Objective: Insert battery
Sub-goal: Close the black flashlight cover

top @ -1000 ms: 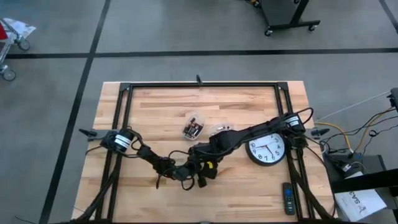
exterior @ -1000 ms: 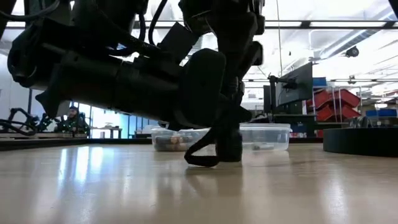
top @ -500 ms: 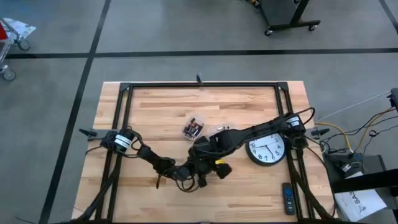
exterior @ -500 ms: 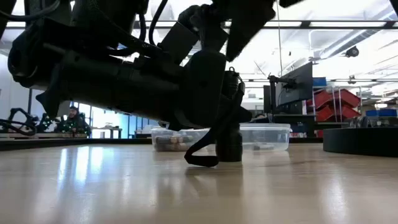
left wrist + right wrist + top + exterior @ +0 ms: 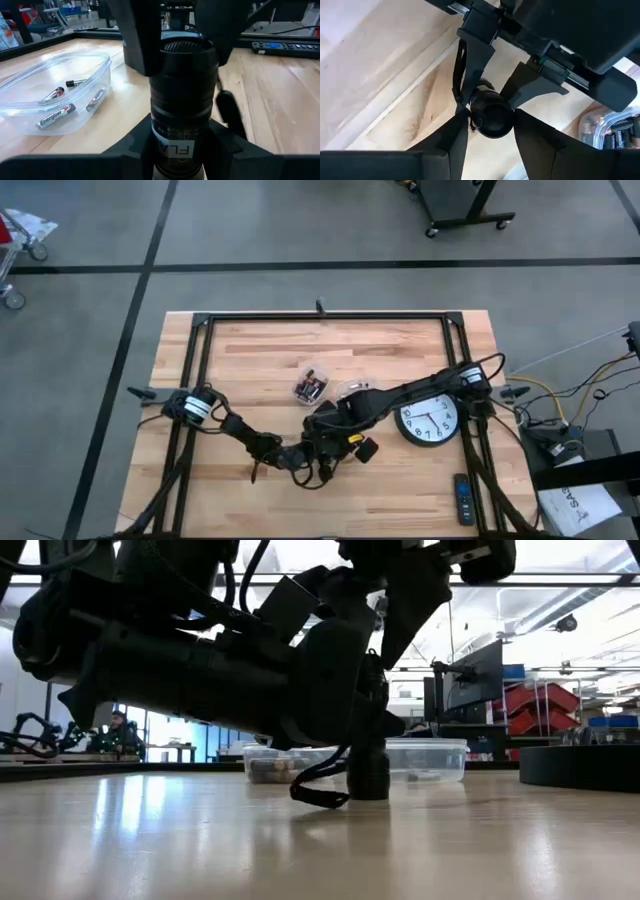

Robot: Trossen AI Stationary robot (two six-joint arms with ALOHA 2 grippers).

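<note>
Now right gripper [image 5: 487, 137] has swung back above the flashlight [image 5: 182, 107], fingers spread around its top; left gripper [image 5: 175, 150] clamps the body upright.

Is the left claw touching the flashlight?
Touching. The left wrist view shows the left claw with fingers pressed against both sides of the flashlight.

arms: both meet mid-table [image 5: 250, 350] | clock [image 5: 429, 421]: right side | remote [image 5: 462, 499]: right front corner
</note>
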